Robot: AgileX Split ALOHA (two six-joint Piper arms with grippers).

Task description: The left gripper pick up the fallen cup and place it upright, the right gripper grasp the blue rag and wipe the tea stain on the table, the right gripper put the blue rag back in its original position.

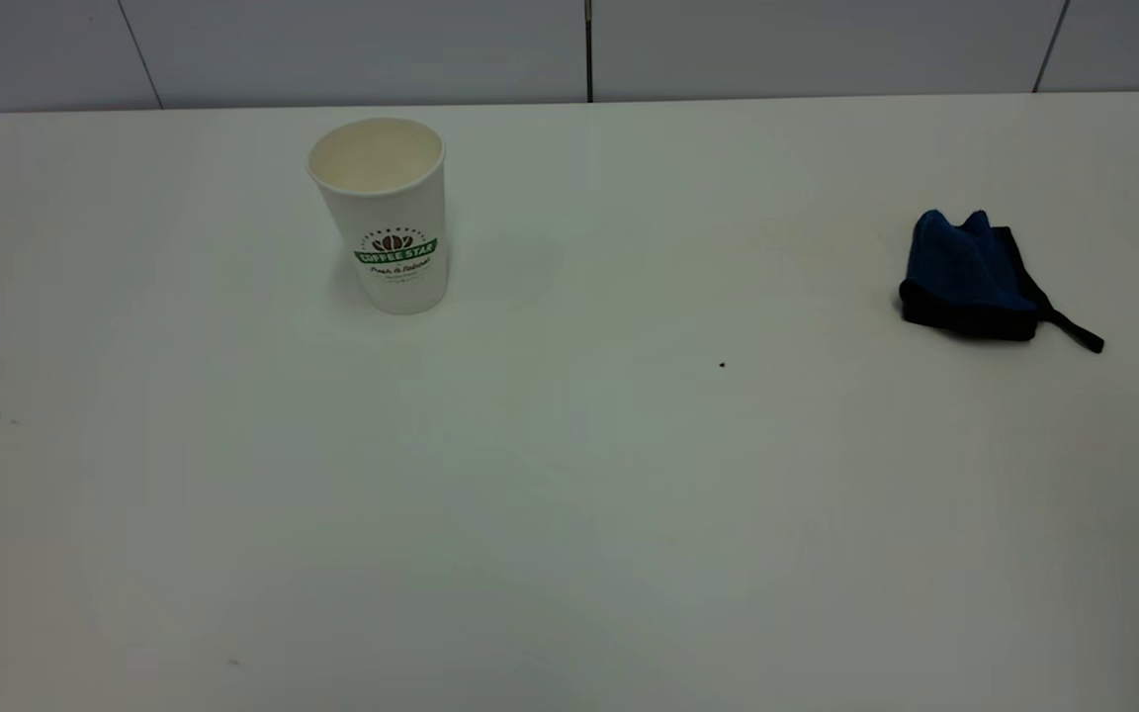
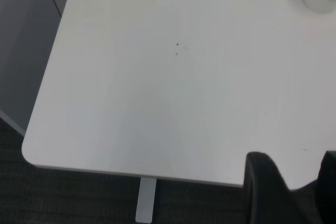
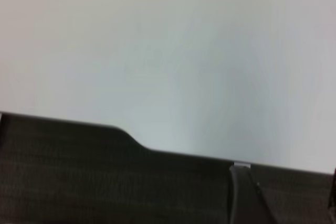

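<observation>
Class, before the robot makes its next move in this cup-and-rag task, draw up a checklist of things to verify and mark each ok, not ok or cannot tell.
1. Cup upright on the table: ok.
2. Blue rag lying on the table's right side, untouched: ok.
3. Tea stain visible for wiping: cannot tell; only a faint yellowish tint near the rag.
4. Left gripper back at the table's near edge, away from the cup: ok.
5. Right gripper holding nothing: ok, pulled back off the edge.
6. Fingers open for a grasp: cannot tell.
</observation>
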